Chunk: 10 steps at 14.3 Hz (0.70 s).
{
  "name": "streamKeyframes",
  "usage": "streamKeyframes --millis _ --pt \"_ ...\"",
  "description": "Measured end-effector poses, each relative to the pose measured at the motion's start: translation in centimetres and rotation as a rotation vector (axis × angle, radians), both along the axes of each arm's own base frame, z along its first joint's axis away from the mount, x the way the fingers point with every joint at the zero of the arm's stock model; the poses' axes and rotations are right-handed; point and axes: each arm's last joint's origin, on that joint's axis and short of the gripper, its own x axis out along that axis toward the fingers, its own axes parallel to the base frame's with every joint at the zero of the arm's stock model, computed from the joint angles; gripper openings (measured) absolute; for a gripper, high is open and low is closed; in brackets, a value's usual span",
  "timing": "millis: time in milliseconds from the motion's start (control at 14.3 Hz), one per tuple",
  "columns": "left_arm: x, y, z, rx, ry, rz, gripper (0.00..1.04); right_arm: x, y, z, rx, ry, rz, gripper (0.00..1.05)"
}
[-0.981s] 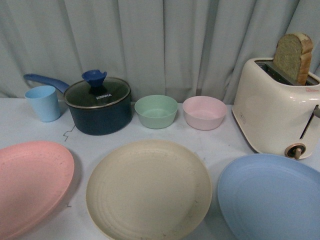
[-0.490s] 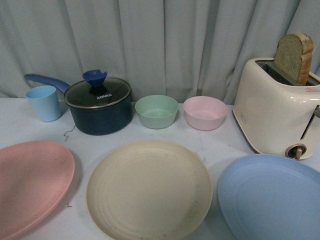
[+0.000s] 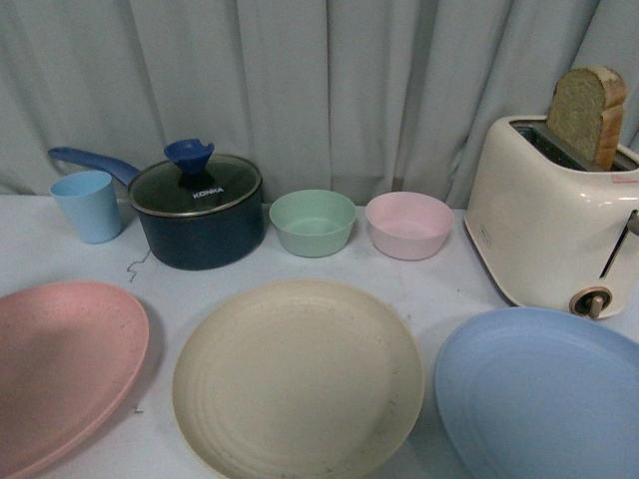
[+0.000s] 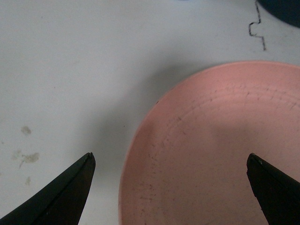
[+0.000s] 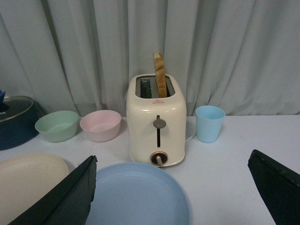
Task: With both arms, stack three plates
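Note:
Three plates lie side by side along the front of the white table: the pink plate [image 3: 60, 364] at the left, the cream-beige plate [image 3: 298, 377] in the middle, the light blue plate [image 3: 544, 394] at the right. None overlaps another. Neither arm shows in the front view. My left gripper [image 4: 171, 161] hangs open just above the pink plate [image 4: 220, 150], straddling its rim, one fingertip over the bare table. My right gripper [image 5: 171, 161] is open, held above the near side of the light blue plate [image 5: 136, 197]; the cream-beige plate [image 5: 28, 180] lies beside it.
Behind the plates stand a light blue cup [image 3: 88, 206], a dark lidded saucepan [image 3: 198, 210], a green bowl [image 3: 312, 222], a pink bowl [image 3: 408, 225] and a cream toaster [image 3: 554, 220] holding a bread slice. A second blue cup [image 5: 209, 123] is beside the toaster. Grey curtain closes the back.
The pink plate's place in the front view has not shifted; the other plates and all else stay as they were.

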Motion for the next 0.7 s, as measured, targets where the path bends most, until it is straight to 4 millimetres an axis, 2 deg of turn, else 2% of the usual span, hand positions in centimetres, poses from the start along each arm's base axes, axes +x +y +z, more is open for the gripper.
streamKeyframes --millis 140,210,350,700 --pt "-0.8 0.7 -2.2 -0.002 0.035 0.039 0.98 0.0 0.0 0.0 0.0 0.0 0.0 0.98" --pt "-1.4 2.8 -2.8 -0.008 -0.006 0.138 0.98 0.0 0.0 0.0 0.0 0.0 0.0 0.98" --pt "-2.1 3.9 -2.8 -0.059 -0.037 0.177 0.98 0.0 0.0 0.0 0.0 0.0 0.0 0.98" --pt "-3.4 2.7 -5.4 -0.153 0.022 0.159 0.98 0.0 0.0 0.0 0.0 0.0 0.0 0.98"
